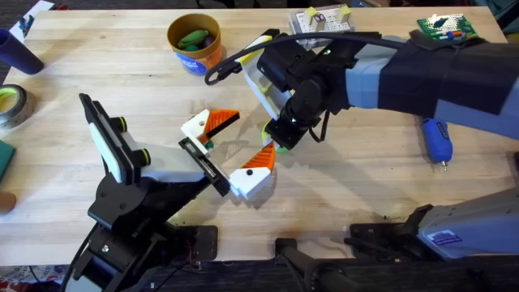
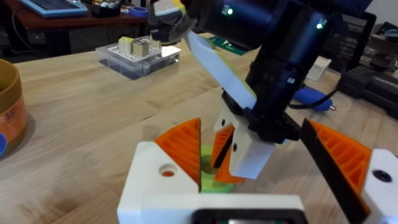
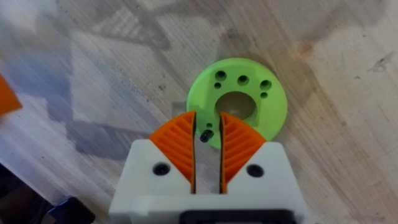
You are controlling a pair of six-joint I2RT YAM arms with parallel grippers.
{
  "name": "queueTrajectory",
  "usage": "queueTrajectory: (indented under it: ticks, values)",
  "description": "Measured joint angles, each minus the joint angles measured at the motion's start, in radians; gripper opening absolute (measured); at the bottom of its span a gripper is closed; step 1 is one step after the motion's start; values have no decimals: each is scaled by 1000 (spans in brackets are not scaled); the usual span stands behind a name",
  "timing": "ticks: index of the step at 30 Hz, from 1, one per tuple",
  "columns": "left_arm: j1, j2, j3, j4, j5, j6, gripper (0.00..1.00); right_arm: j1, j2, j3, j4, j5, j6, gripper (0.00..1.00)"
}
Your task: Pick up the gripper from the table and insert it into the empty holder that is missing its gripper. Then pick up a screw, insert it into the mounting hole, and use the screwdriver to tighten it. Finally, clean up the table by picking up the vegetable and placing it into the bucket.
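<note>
My left gripper (image 1: 255,134) is wide open. Its two white blocks with orange ribbed wedge fingers (image 2: 180,146) sit at either end of the narrow black holder bar (image 1: 203,162). Just beyond them, my right gripper (image 3: 207,124) points down at a green disc (image 3: 249,99) on the table. Its fingers stand a narrow gap apart over the disc's rim, either side of a small dark screw (image 3: 205,134). The blue screwdriver (image 1: 436,139) lies on the table at the right. The orange bucket (image 1: 195,40) stands at the back, with a green vegetable (image 1: 193,36) inside.
A clear parts box (image 1: 320,20) and a green circuit board (image 1: 444,26) sit along the far edge. A tape roll (image 1: 12,105) and a dark blue cylinder (image 1: 16,50) are at the left. The right arm's cable loops near the bucket.
</note>
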Motion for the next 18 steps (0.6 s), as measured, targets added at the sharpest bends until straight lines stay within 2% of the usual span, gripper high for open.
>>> queueTrajectory:
  ticks: [8,12,18]
  values:
    - [0,0,0,2,-1,-1,987,-8,-7,11,-79,15,0,204]
    - [0,0,0,2,-1,-1,986,-47,-113,55,-106,26,0,204]
    - [0,0,0,2,-3,-1,986,-114,-374,79,-158,29,20,204]
